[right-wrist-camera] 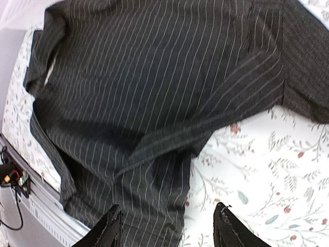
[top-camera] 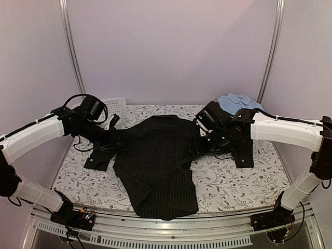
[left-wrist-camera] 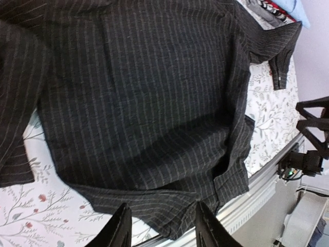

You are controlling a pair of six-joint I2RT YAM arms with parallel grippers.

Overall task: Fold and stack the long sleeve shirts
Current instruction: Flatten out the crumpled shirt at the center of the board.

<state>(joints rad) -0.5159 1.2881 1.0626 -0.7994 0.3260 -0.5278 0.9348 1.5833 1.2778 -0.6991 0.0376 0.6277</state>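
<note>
The black pinstriped shirt [top-camera: 158, 166] lies spread on the floral table cover, its body running toward the front edge and a sleeve out to each side. It fills the left wrist view [left-wrist-camera: 144, 92] and the right wrist view [right-wrist-camera: 154, 77]. The light blue shirt [top-camera: 238, 102] lies folded on a stack at the back right. My left gripper [top-camera: 114, 136] hovers at the shirt's left shoulder, and the left wrist view shows it [left-wrist-camera: 162, 229] open and empty. My right gripper [top-camera: 201, 139] hovers at the shirt's right shoulder, and the right wrist view shows it [right-wrist-camera: 168, 229] open and empty.
A white mesh basket [top-camera: 115, 108] stands at the back left behind the left arm. The shirt's hem reaches the metal front rail [top-camera: 218, 228]. Bare floral cover [top-camera: 244, 181] shows to the right of the shirt. Frame posts stand at both back corners.
</note>
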